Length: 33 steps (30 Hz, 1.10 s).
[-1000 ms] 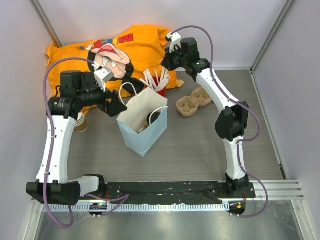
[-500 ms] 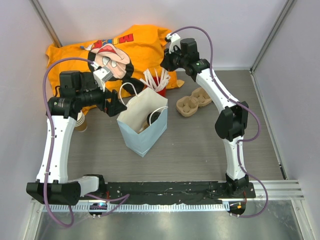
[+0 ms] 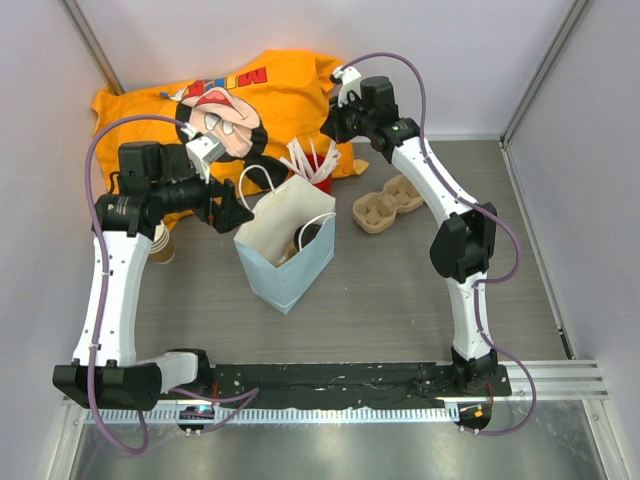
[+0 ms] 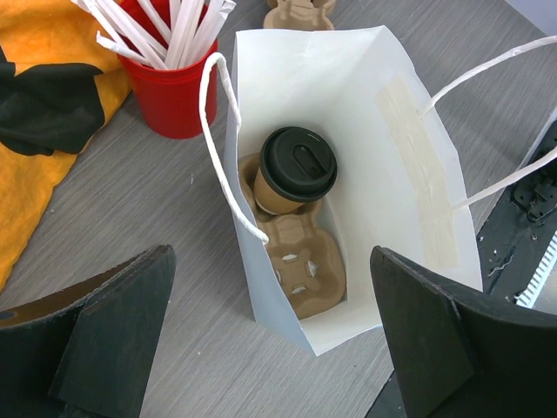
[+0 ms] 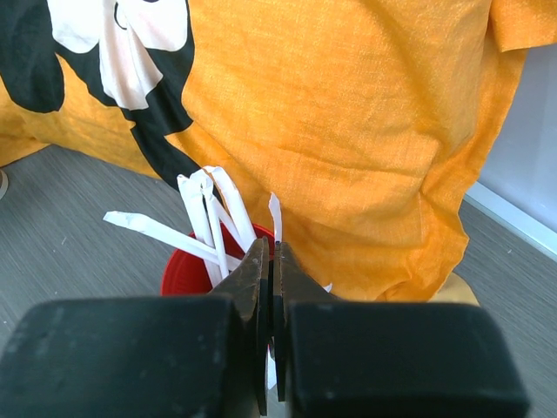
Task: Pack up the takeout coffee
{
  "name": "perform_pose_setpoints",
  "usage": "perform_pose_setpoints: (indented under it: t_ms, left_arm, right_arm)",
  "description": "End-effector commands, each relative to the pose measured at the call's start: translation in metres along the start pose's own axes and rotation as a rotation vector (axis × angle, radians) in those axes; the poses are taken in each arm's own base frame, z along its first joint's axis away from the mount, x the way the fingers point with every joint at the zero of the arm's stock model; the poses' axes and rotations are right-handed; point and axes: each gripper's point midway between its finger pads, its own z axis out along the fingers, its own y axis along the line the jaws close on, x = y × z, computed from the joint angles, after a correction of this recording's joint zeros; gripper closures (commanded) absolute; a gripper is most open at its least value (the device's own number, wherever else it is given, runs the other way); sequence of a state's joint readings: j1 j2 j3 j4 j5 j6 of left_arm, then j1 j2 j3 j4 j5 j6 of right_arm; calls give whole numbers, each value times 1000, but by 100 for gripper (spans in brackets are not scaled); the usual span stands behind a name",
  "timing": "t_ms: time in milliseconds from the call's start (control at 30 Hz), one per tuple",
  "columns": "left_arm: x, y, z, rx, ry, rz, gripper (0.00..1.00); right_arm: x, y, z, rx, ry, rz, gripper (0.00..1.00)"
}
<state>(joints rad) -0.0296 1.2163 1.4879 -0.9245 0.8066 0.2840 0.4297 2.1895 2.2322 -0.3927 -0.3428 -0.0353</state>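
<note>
The left pincer (image 4: 270,261) hung above the open mouth of a light blue bag (image 4: 418,174), its fingers (image 4: 113,322) spread wide apart and holding nothing. Straight below it, inside the bag, the coffee (image 4: 298,165) stood upright with its black lid on, seated in the far pocket of a brown carrier (image 4: 305,270) that lay on the bag's bottom. The bag stood on the grey surface (image 3: 400,300) with its handles loose. Just beside it was a red cup (image 4: 174,96) of white sticks (image 4: 165,26).

The right pincer (image 5: 270,261) hovered over that red cup, its fingers pressed together; whether a stick sat between them could not be told. Behind the cup lay an orange cloth (image 5: 348,131). A second carrier (image 3: 385,207) rested on the surface, right of the bag.
</note>
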Motion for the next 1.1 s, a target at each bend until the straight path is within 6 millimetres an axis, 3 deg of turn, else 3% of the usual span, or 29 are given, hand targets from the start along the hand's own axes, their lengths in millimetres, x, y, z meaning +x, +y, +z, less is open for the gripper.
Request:
perform_pose_setpoints:
  t_ms: [0,400,467,600,733,867,933,1067]
  left_arm:
    - [-12,-2,-4,5,-46,25,0]
    - [-14,-2,-5,0,-53,25,0]
    - [-14,-2,-5,0,-56,25,0]
    - [-13,-3,-6,0,-55,24,0]
    - [-11,-3,-6,-3,-56,20,0]
    - [-12,-1,-6,-6,-57,16,0]
    - [-13,-2,-7,-7,-62,19,0]
    - [-13,-2,-8,-11,-64,22,0]
  right_arm:
    - [-30,9,-12,-11,-66,-15,99]
    - [-79,19,-41,-11,-166,-57,99]
    - [-77,18,-40,-6,-159,-60,99]
    - [-46,16,-23,-9,-96,-52,99]
    - [-46,14,-23,5,-106,-55,99]
    - [-76,16,-39,20,-164,-78,99]
    - [-100,22,-54,20,-211,-100,99]
    - [-127,31,-80,17,-266,-123,99]
